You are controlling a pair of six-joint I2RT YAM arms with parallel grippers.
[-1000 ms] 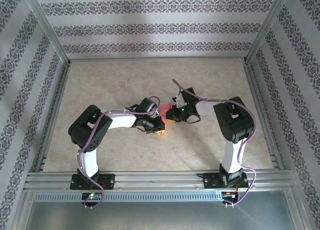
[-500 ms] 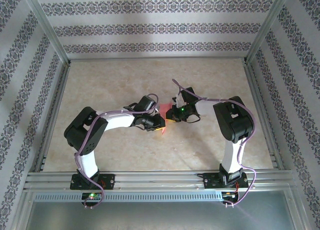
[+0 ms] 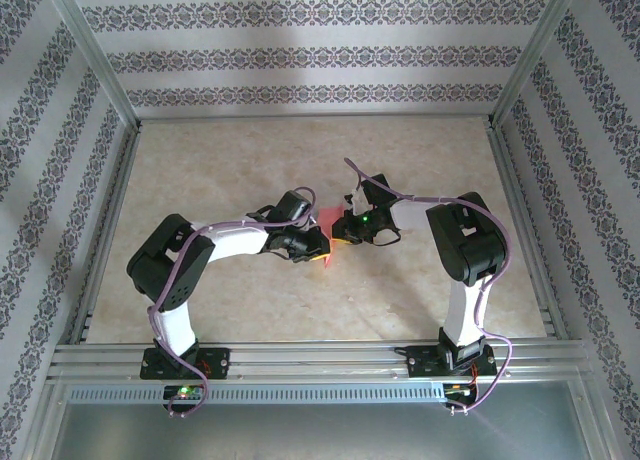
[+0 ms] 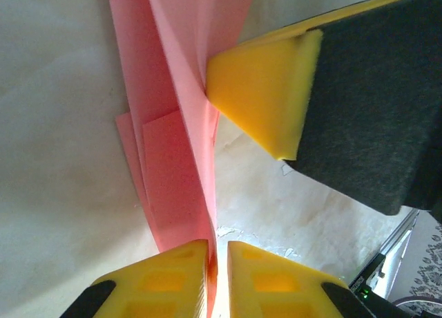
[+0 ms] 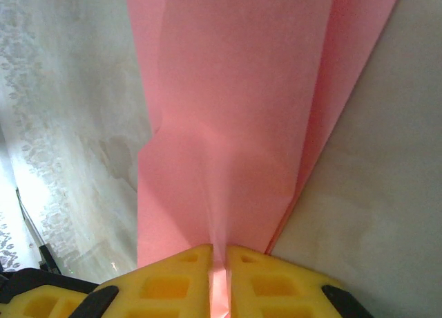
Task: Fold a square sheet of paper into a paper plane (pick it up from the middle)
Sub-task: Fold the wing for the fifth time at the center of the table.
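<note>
Both arms reach inward over the beige counter (image 3: 300,150), with the left gripper (image 3: 314,246) and right gripper (image 3: 345,230) just beside each other mid-counter. A small pink paper (image 3: 329,219) shows between them. Patterned walls (image 3: 300,55) enclose the space.

Both arms bend inward, left pincer (image 3: 320,250) and right pincer (image 3: 341,236) slightly open, close together.

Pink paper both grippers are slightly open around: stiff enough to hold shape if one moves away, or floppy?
Probably floppy: the pink paper is thin, and its folded layers splay apart in the left wrist view. Likely light: fingertip pinches by the left gripper and right gripper should be enough to hold it. If both clamped on it, pulling apart could tear it.
</note>
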